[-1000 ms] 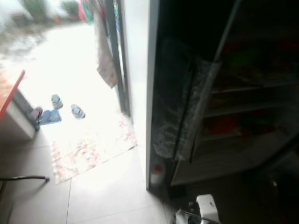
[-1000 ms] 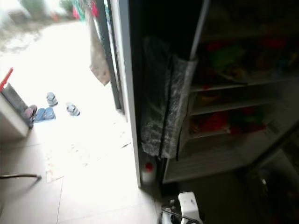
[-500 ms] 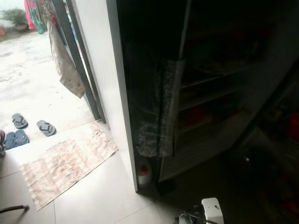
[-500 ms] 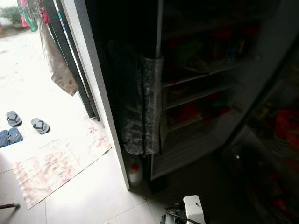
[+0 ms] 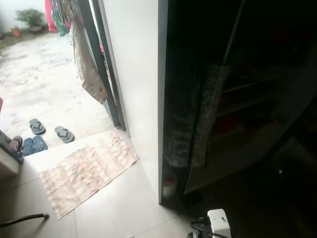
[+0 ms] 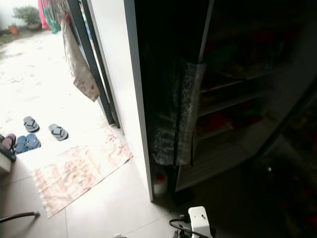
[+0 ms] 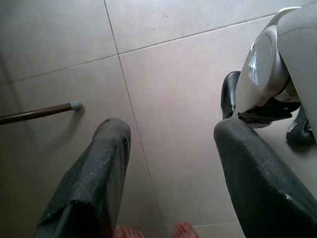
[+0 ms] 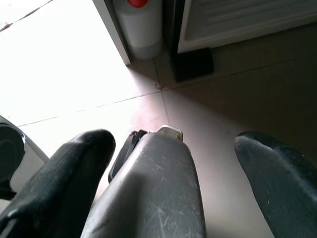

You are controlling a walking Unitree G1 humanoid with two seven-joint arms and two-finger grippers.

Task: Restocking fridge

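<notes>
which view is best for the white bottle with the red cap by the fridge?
Right wrist view: the bottle is large and well lit, cap cropped at the frame edge. Both eye views show it small and dim at the fridge base.

The head camera is swinging back toward the doorway: the open fridge (image 6: 233, 99) is sliding rightward in view, while the floor mat (image 5: 86, 171) is returning beside it.
</notes>
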